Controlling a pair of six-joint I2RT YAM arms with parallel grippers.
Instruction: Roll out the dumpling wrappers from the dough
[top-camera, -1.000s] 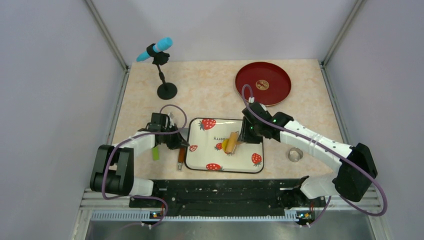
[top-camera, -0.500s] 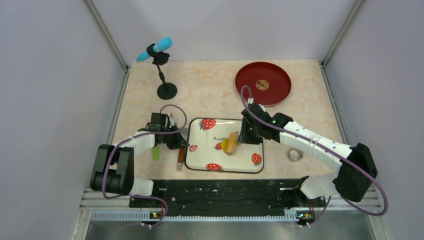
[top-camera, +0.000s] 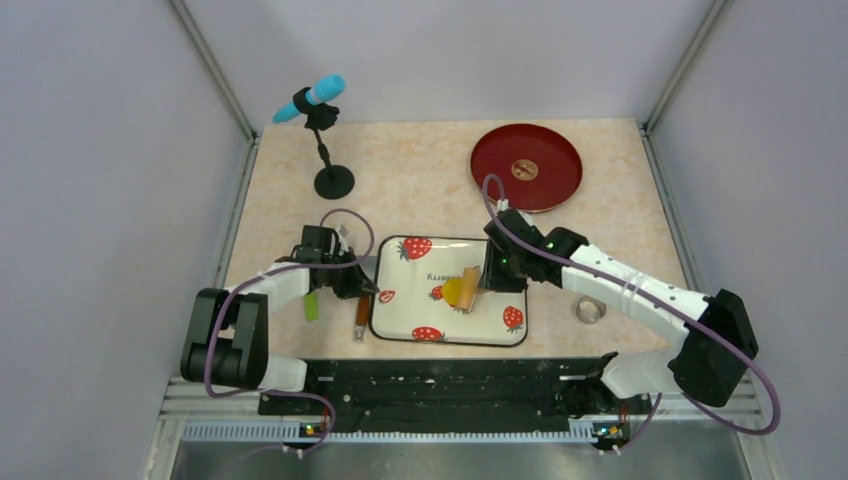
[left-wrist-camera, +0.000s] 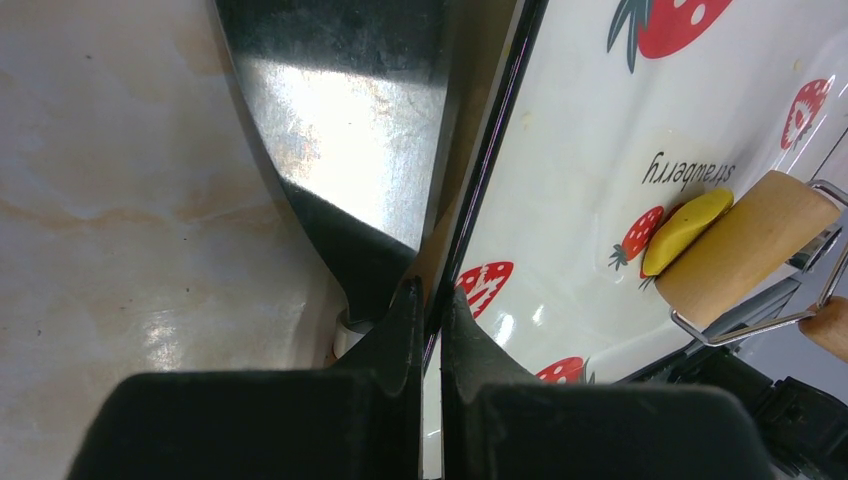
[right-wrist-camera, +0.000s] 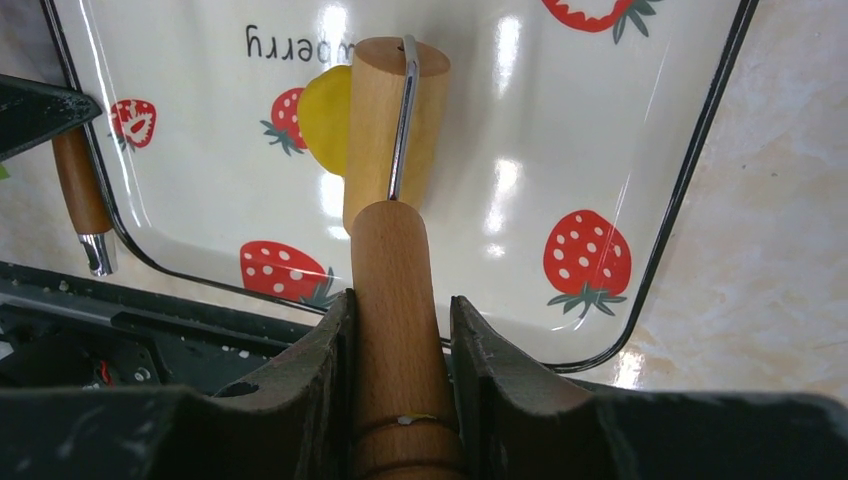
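Right end effector (right-wrist-camera: 397, 305) grips the wooden roller (right-wrist-camera: 392, 130); left end effector (left-wrist-camera: 428, 305) pinches the strawberry tray (left-wrist-camera: 570, 130) rim.
Dough (right-wrist-camera: 322, 108) lies mid-tray, peeking left from under the near-far drum.

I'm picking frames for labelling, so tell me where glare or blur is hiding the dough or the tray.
Right wrist: white glare streaks on the tray, none covering the dough showing at the side of the roller. Left wrist: bright sheen on the dark metal blade, close foreground slightly soft. Top external: even light, sharp, dough small.
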